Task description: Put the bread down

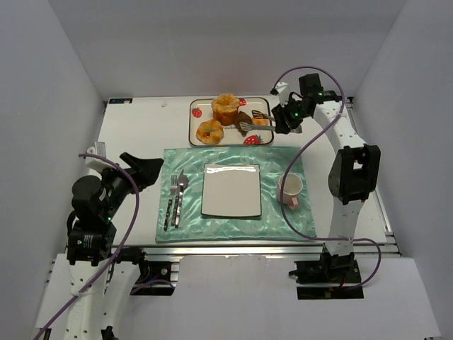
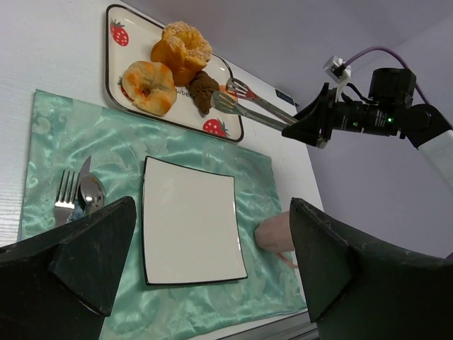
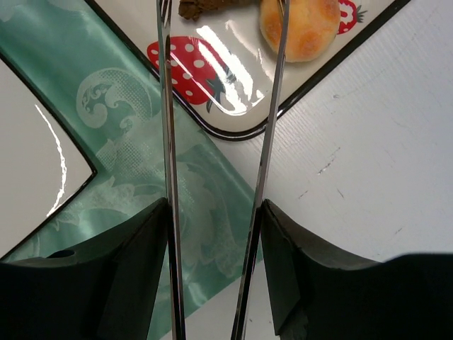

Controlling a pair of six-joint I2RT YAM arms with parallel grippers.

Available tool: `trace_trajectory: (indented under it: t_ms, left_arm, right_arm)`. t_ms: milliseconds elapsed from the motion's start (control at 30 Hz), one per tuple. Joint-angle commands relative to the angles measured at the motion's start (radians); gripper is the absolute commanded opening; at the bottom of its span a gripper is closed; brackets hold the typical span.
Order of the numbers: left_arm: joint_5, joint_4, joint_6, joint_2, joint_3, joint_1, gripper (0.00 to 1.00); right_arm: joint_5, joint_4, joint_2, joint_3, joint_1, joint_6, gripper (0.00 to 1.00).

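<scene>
Right fingers (image 3: 134,283) are clamped on the outside of the tongs (image 3: 168,177), pressing the blades partway together, presumably so the tips can close on the bread (image 1: 245,119). Left fingers (image 2: 92,262) stand apart and hold nothing, at the lower left of the overhead view. The bread lies on the tray (image 1: 202,103), top centre, at the tong tips; contact cannot be confirmed. It is small, oblong and dark chocolate brown, with a rough surface. The plate (image 1: 231,190) at centre is the likely destination.
</scene>
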Motion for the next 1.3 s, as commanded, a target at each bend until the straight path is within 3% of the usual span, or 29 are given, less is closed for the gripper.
trace_trajectory:
  t_ms: [0,767,900,1067,1267]
  left_arm:
    - [-0.017,0.0,-0.013,0.007,0.019,-0.005,0.98]
    - [-0.038,0.003,-0.011,0.015,0.013,-0.005,0.98]
    - [-0.04,0.009,-0.013,0.016,0.012,-0.005,0.98]
    - [-0.035,0.012,-0.015,0.018,0.01,-0.005,0.98]
    - [-0.037,0.009,-0.015,0.016,0.012,-0.005,0.98]
  right_arm:
    - [0.005,0.044,0.019,0.078,0.006,0.017,0.58]
    - [0.103,0.09,0.128,0.121,0.074,0.052,0.61]
    - [0.109,0.082,0.133,0.107,0.075,0.039,0.54]
    - [0.101,0.07,0.13,0.109,0.074,0.023,0.3]
    - [0.034,0.053,0.058,0.104,0.074,0.016,0.2]
